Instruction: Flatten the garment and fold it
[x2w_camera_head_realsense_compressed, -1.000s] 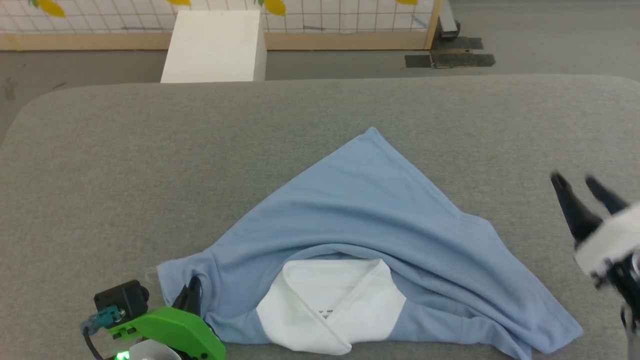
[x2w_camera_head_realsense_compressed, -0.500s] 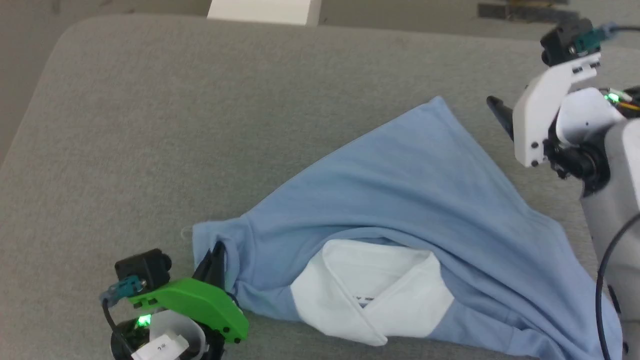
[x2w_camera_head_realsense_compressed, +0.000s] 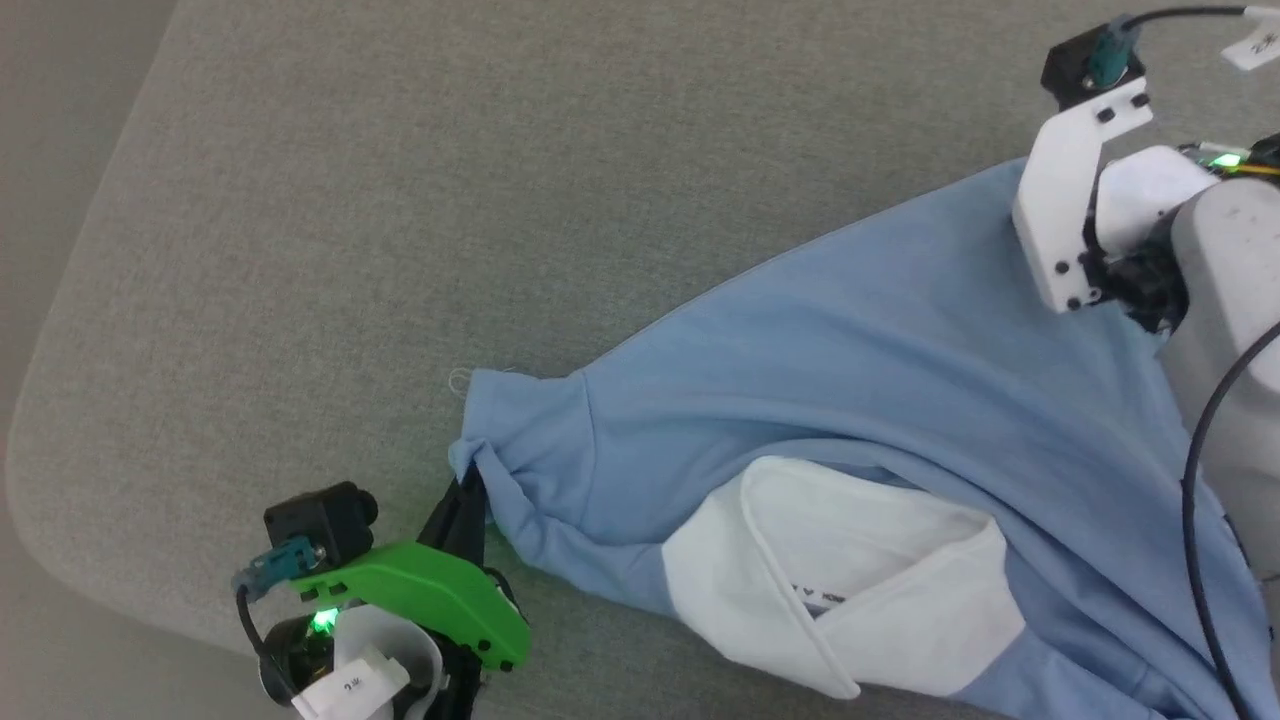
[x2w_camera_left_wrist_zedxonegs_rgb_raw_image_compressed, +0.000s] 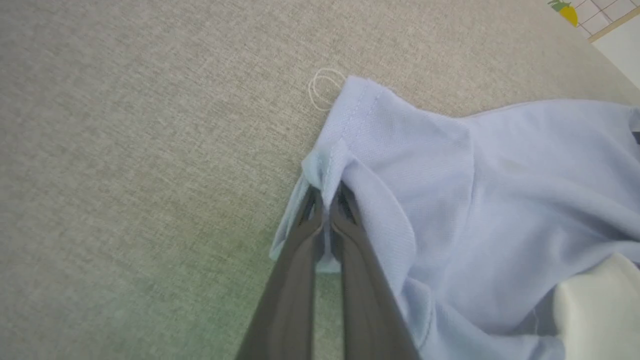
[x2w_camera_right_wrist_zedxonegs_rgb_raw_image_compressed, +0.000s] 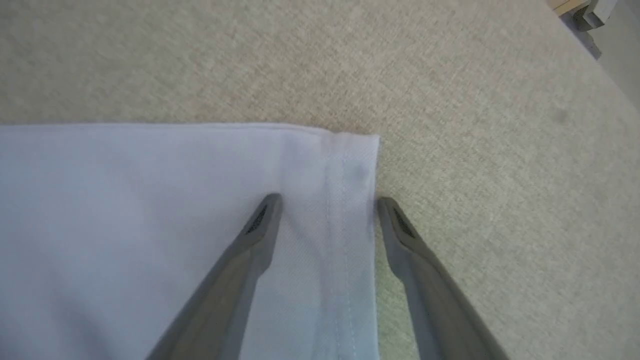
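The garment (x2w_camera_head_realsense_compressed: 850, 380) lies on the grey worktop (x2w_camera_head_realsense_compressed: 400, 200), at the lower right of the head view. The left fingers (x2w_camera_left_wrist_zedxonegs_rgb_raw_image_compressed: 295, 280) are clenched on its bunched corner. The right fingers (x2w_camera_right_wrist_zedxonegs_rgb_raw_image_compressed: 235, 280), spread apart, straddle a hemmed corner. A shallow close could catch only the hem and slip under tension. The cloth is light blue and creased, its white collar showing.

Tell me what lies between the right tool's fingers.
The hemmed corner of the garment, seen in the right wrist view; the right tool stands open astride its edge.
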